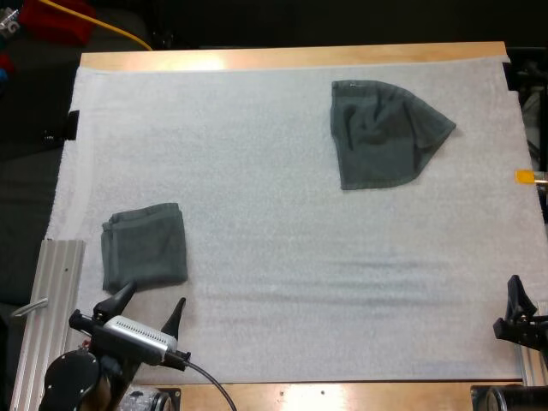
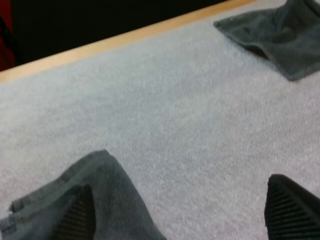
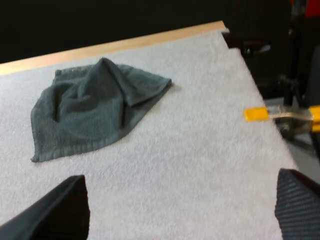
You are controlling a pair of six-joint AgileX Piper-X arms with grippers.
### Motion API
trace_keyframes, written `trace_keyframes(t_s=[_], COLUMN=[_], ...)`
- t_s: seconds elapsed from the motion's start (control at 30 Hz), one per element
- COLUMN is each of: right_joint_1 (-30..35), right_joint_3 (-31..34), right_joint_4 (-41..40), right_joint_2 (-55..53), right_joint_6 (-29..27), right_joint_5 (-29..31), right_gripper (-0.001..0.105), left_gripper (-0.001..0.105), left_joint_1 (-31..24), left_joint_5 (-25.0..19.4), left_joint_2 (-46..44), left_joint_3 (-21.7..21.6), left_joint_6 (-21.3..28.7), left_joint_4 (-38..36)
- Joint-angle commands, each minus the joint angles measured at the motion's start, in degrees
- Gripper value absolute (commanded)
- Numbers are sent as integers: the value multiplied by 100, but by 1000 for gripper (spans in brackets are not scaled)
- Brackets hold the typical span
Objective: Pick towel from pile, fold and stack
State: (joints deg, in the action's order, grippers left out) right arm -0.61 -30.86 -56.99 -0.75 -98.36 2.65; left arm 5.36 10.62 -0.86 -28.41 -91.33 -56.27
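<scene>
A folded dark grey-green towel (image 1: 145, 247) lies on the near left of the white mat (image 1: 282, 257). Just short of its front edge is my left gripper (image 1: 154, 298), open. In the left wrist view one finger of the left gripper (image 2: 182, 212) hangs over the folded towel (image 2: 100, 195), without gripping it. A crumpled towel (image 1: 381, 133) rests at the far right of the mat, also seen far off as the crumpled towel (image 2: 272, 32). My right gripper (image 1: 519, 304) sits at the mat's near right edge, open. The right gripper (image 3: 180, 207) faces the crumpled towel (image 3: 90, 107) from a distance.
An aluminium rail (image 1: 56, 317) runs along the mat's near left side beside my left arm. The wooden table edge (image 1: 291, 56) borders the far side. An orange mark (image 3: 257, 114) sticks out past the mat's right edge. Bare mat stretches between the two towels.
</scene>
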Motion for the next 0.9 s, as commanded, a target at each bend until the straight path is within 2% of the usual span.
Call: trace_keyframes(t_s=[0.0,0.37,0.87], right_joint_1=[33,33,33], right_joint_3=[45,101,108], right_joint_4=[58,-124,-112], right_joint_2=[-222,-222,-222], right_joint_6=[80,111,111], right_joint_5=[-26,-26,-26], right_gripper=[74,74,74], left_gripper=[67,67,67], left_joint_1=[-4,-4,-4], left_joint_5=[-50,-50,-50], left_joint_2=[-782,-782,-782], left_joint_3=[27,-19,-19], left_joint_6=[-10,-266,-267], left_joint_4=[84,-34,-2])
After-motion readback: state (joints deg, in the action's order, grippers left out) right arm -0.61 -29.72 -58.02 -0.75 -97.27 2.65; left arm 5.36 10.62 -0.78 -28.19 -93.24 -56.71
